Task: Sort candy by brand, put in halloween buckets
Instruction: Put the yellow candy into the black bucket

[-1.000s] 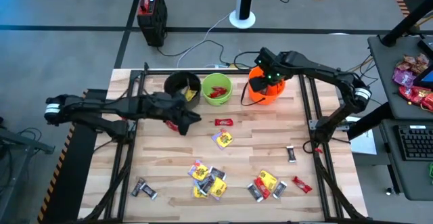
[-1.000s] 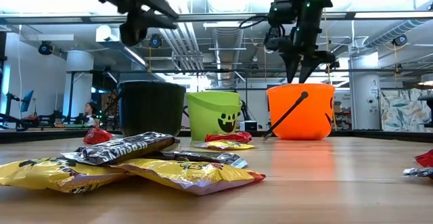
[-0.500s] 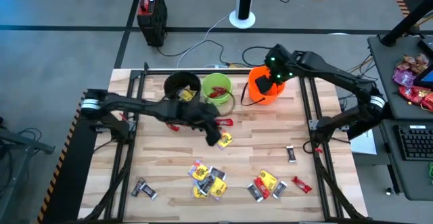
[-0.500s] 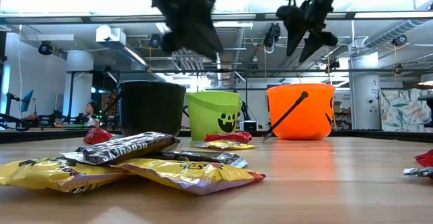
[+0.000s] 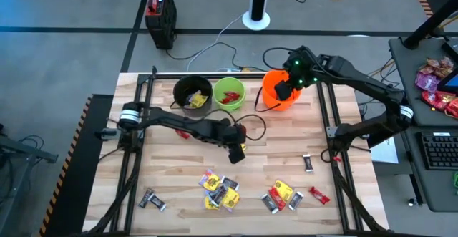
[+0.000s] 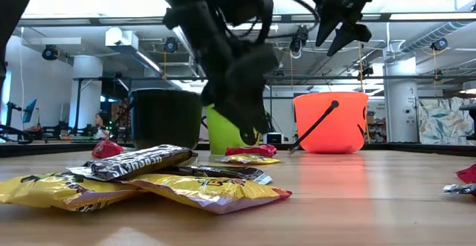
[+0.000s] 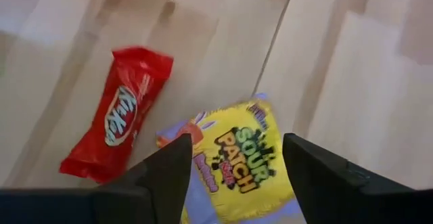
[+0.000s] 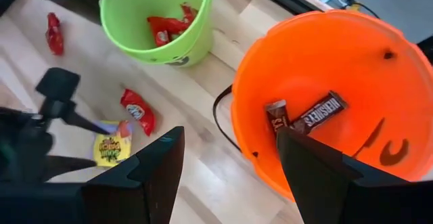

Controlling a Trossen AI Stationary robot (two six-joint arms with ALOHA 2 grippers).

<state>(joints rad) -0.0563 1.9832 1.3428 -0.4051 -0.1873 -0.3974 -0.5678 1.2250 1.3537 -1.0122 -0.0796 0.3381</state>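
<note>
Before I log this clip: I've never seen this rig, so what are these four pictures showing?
Two dark robot arms work at a wooden table. One picture looks down from overhead, one looks level across the tabletop, and two come from cameras on the arms' wrists. The left end effector is open, empty, over a yellow Sour Patch packet beside a red KitKat. The right end effector is open, empty, above the orange bucket, which holds Hershey's bars. The green bucket holds red bars; the black bucket holds something yellow. More candy lies loose on the table.
</note>
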